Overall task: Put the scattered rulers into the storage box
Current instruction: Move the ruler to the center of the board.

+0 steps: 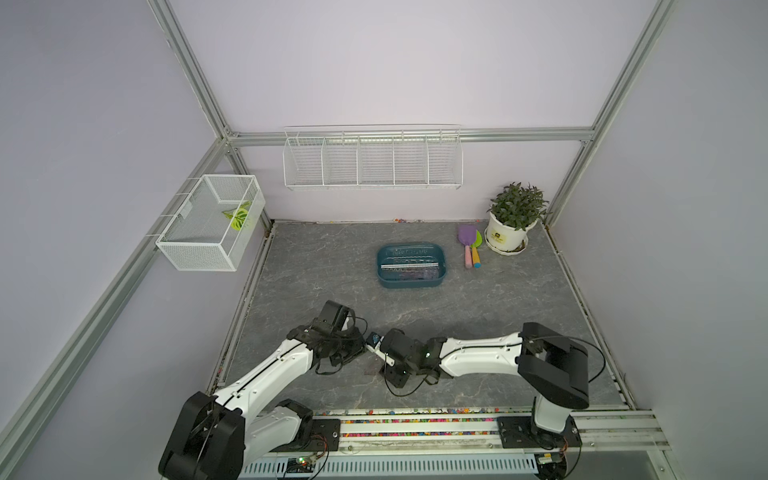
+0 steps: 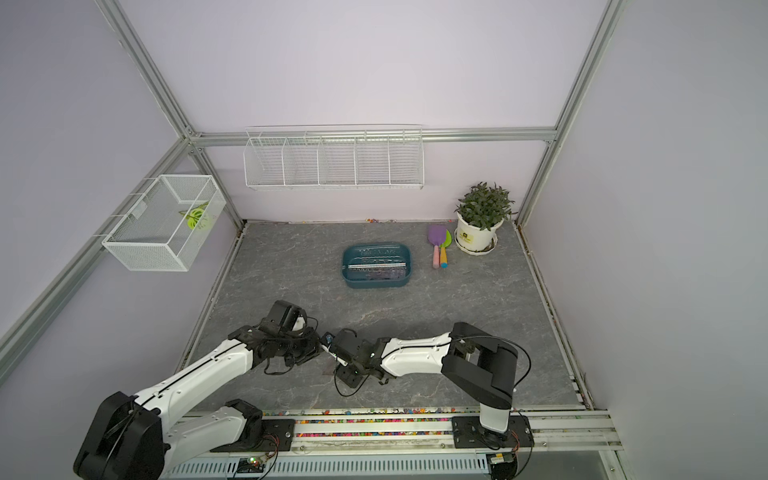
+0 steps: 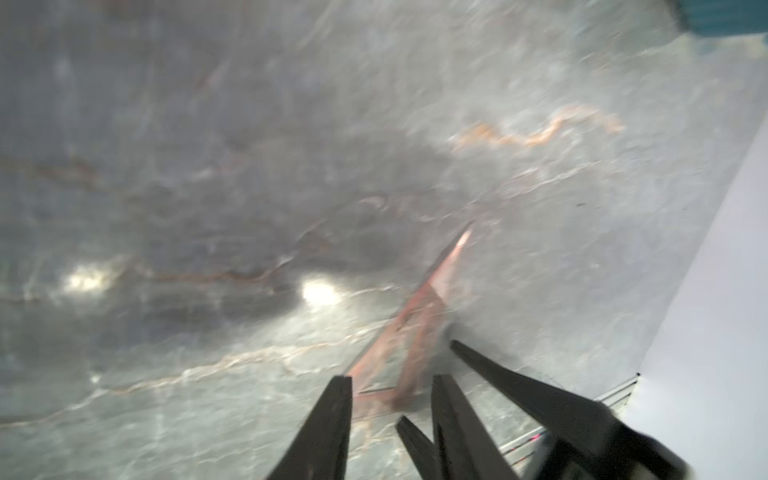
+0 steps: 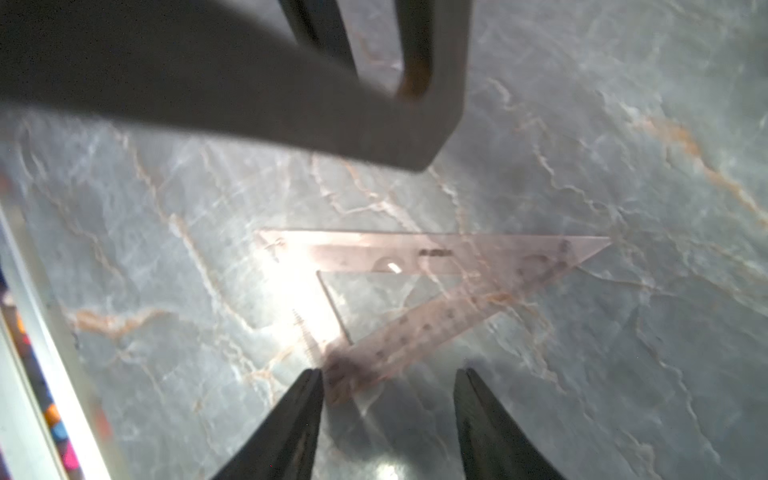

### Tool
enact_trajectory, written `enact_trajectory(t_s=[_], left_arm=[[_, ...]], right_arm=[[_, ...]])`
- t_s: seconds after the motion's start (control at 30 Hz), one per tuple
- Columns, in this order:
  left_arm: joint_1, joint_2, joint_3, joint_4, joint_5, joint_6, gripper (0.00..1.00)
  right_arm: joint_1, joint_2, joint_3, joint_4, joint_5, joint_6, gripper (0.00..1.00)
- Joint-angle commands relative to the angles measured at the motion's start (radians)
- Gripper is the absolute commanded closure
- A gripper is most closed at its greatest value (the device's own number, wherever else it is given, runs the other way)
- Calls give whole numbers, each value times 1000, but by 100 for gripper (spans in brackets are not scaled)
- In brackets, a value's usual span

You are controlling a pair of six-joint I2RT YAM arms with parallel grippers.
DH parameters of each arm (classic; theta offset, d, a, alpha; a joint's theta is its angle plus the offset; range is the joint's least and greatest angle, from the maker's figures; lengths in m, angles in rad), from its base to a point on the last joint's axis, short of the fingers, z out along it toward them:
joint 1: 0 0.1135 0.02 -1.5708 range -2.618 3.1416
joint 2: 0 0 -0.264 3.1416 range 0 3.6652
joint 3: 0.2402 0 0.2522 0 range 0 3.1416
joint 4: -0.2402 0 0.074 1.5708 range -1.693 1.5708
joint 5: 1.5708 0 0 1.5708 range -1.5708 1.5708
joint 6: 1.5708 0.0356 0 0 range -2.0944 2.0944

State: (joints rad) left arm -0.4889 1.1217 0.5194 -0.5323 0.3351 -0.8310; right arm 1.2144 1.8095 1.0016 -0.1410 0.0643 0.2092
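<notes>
In both top views the two arms meet low and centre in the frame, over the grey table [image 1: 498, 299]. The left gripper [image 3: 390, 382] comes in from the left. Its wrist view is blurred, but its jaws stand apart with one corner of the brown triangle [image 3: 415, 324] between them. The blur hides whether either finger touches it.

In the right wrist view the triangle [image 4: 436, 320] appears to lie flat on the table at mid-frame, its sharp tip pointing to the right edge. The right gripper [image 4: 390, 370] faces it with jaws wide apart. The left-hand tip in that picture touches the near corner, and the other tip is over bare table. The box [image 1: 409, 283] sits higher in the top views, a little right of centre and well apart from both arms. It already holds several rulers [image 1: 409, 266].

The step in hand looks like lifting this triangle, probably the last loose piece. A thin plate lying flush offers no edge to pinch. One gripper would do well to press or nudge a corner so the opposite side tips up. The other can then slip a finger beneath and close on a solid band, not across the cut-out middle. The lift should be slow, since smooth plastic may slide out. The arms are crowded, so the idle one should back away before the carry. The triangle should be lowered flat onto the rulers inside the box before the jaws let go.
</notes>
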Motion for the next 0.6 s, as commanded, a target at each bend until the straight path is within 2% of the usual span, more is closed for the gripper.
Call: enact_trajectory(t_s=[0.0,0.2,0.33,0.57], left_arm=[[3,25,-39,17,11,-16,62],[4,104,-55,100,61,-10,62],[4,170,-58,173,115,-11,63],[-41,267,-12,230,127,-2,64]], right_arm=[[43,11,46,-58,122,-31,38],[60,89,86,-57,216,-4,35],[56,113,90,-84,336,34,38],[0,69,20,-47,330,72,40]])
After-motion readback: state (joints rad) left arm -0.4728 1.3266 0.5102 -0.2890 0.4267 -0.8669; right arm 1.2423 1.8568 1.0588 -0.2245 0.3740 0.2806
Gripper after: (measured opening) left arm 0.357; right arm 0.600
